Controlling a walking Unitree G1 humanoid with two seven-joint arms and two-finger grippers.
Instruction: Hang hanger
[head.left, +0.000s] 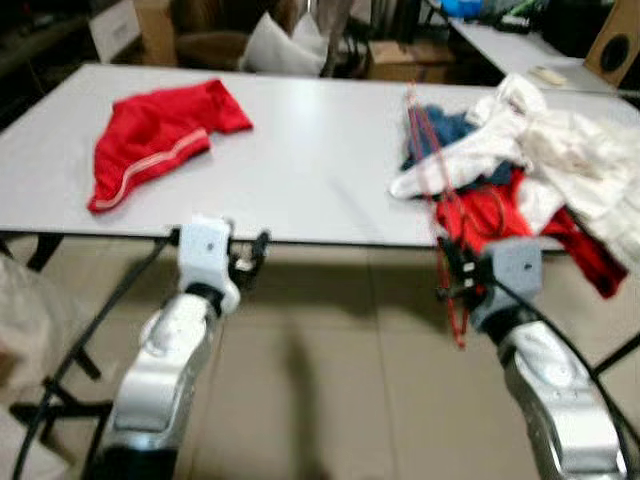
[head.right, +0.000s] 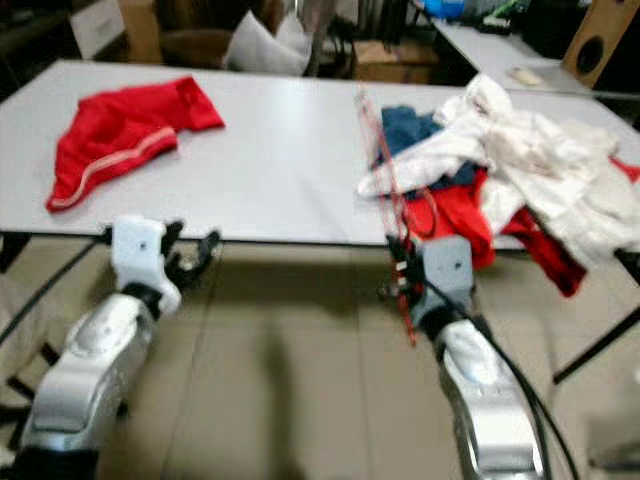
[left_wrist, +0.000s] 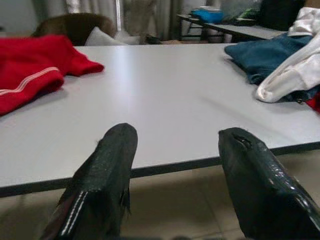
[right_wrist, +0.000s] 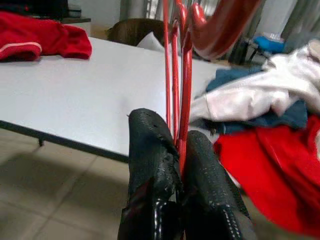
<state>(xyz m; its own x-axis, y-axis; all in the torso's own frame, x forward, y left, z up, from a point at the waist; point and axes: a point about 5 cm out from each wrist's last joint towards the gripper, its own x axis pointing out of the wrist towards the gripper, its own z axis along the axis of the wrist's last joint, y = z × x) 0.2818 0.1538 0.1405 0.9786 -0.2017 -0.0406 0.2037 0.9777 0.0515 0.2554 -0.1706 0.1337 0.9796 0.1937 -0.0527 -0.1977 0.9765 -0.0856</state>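
Currently | we pinch red hanger in right gripper | left gripper wide, empty | hanger thin, light, stiff; we judge grip low on wires sound.

Reds, white and blue on a pale grey table

Upper left: a red garment with a white stripe on the light grey table. Right side: a heap of white cloth, dark blue fabric and red cloth. The thin hanger is red between the right gripper's black fingers. The arms are silver, the floor beige tile.
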